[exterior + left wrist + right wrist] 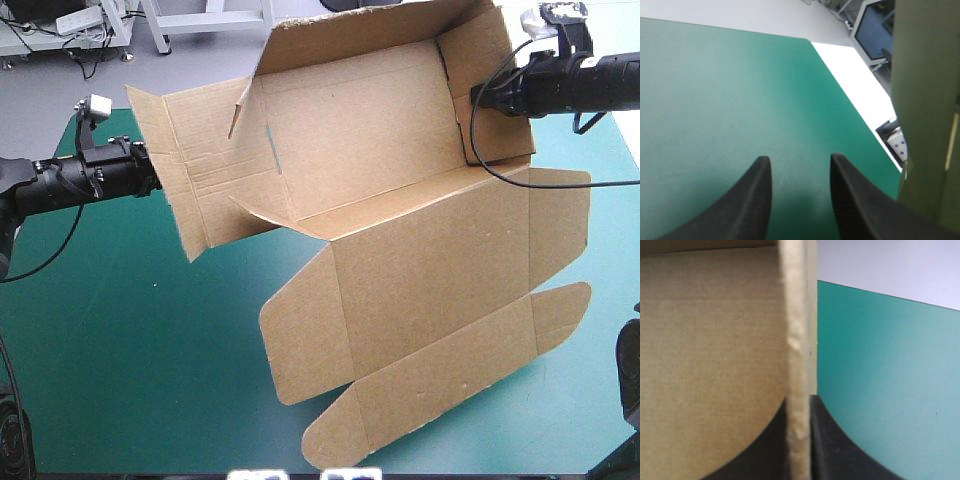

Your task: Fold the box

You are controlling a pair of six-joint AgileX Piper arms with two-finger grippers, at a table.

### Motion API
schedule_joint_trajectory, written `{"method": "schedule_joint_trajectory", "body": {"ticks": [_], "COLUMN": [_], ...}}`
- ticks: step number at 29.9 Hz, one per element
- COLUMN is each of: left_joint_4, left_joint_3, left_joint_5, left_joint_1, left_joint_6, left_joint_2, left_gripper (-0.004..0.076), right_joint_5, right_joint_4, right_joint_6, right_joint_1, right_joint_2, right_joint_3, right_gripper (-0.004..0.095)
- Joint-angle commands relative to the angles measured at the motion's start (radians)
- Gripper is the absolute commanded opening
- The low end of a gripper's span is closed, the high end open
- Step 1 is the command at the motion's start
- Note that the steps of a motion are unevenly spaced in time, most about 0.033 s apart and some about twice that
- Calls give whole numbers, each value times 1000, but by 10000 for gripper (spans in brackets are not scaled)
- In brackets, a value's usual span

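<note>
The brown box [400, 260] is a large cut sheet, half raised. Its lid panel and rounded flaps lie flat toward the table's front, while the back and side walls stand up. My right gripper [468, 100] is shut on the box's right side wall; in the right wrist view the board's edge [797, 315] runs between the black fingers [801, 399]. My left gripper [150, 178] sits at the outer side of the left flap. It stands open [800, 159] with only the teal-green cover between its fingers, and the brown board [925, 100] is beside it.
The teal-green cover [120, 330] shows bare to the front left of the box and along its right side [890, 380]. The table's edge [855, 100] runs ahead of my left gripper, with pale floor beyond it.
</note>
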Motion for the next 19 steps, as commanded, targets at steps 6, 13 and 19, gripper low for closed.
{"method": "schedule_joint_trajectory", "body": {"ticks": [6,13,19], "left_joint_4": [-125,-142,-212], "left_joint_3": [-27,-27,-29], "left_joint_5": [76,76,76], "left_joint_1": [-27,-112,-123], "left_joint_6": [3,5,16], "left_joint_2": [-34,-34,-34], "left_gripper": [277,277,316], "right_joint_5": [-70,-166,-216], "right_joint_4": [54,41,-68], "right_joint_6": [-6,4,38], "right_joint_1": [0,47,120], "right_joint_2": [-20,4,22], "right_joint_3": [15,15,15], "right_gripper": [-17,-17,-17]}}
